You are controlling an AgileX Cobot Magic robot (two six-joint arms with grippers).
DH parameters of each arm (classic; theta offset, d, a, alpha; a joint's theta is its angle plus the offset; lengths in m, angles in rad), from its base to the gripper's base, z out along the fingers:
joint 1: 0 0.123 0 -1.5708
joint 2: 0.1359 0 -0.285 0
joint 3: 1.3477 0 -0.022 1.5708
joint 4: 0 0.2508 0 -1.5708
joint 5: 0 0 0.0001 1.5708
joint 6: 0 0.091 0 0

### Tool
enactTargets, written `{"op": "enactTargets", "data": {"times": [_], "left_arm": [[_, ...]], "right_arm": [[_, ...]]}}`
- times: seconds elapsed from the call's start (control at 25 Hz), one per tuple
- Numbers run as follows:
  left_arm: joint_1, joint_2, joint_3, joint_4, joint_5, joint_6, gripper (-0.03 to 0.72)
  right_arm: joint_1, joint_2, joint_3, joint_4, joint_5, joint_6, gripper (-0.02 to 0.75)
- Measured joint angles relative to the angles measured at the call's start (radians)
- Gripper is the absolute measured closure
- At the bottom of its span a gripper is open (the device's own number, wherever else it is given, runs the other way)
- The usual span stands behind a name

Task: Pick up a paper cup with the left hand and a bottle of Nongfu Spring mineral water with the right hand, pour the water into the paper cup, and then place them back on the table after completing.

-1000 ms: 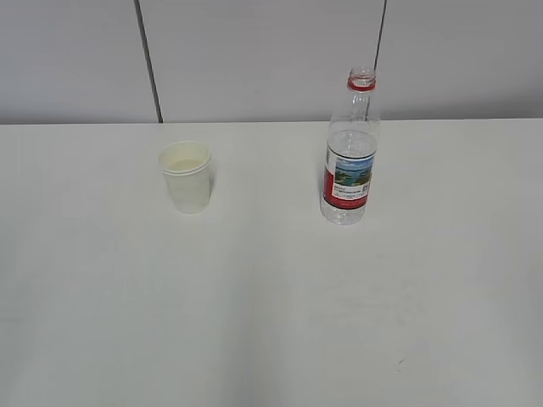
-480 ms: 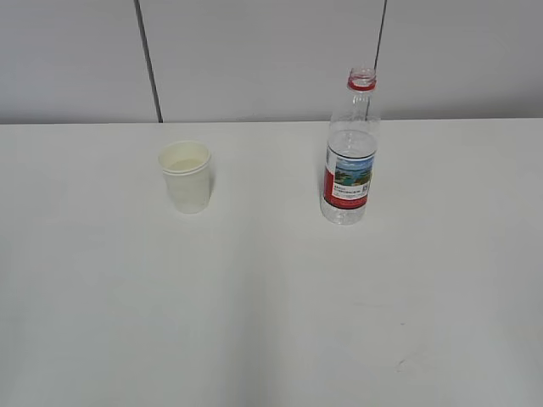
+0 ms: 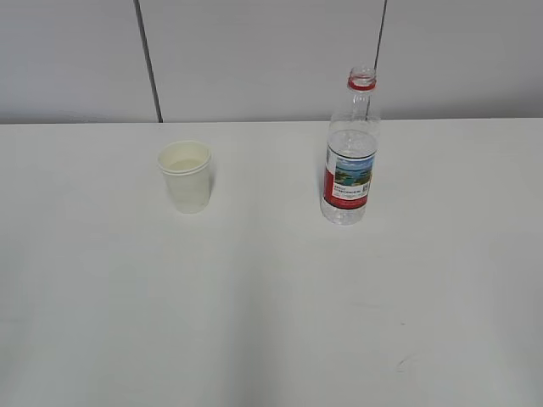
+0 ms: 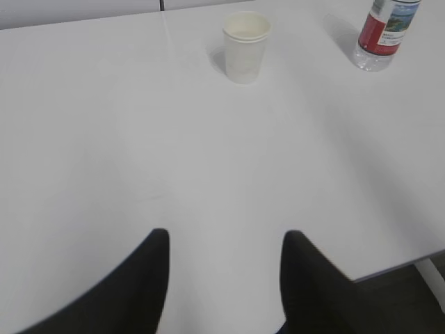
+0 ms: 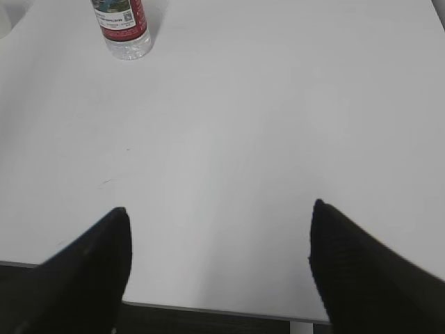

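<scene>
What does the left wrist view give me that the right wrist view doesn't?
Only the left wrist view shows the whole paper cup, upright on the table, far ahead of the open left claw, which holds nothing. Only the right wrist view shows the right claw, also open and empty, near the table's front edge. Both show the white table and the lower part of the water bottle with its red label, standing untouched; its neck is cropped in each.

Grey panelled wall w/ dark seams, poss. dark floor below
</scene>
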Motion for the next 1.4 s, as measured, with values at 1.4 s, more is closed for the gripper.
{"op": "enactTargets", "data": {"times": [1.4], "left_arm": [[0.085,0.0,0.002,0.002,-0.006,0.0,0.4]], "right_arm": [[0.0,0.0,0.0,-0.008,-0.013,-0.002,0.15]]}}
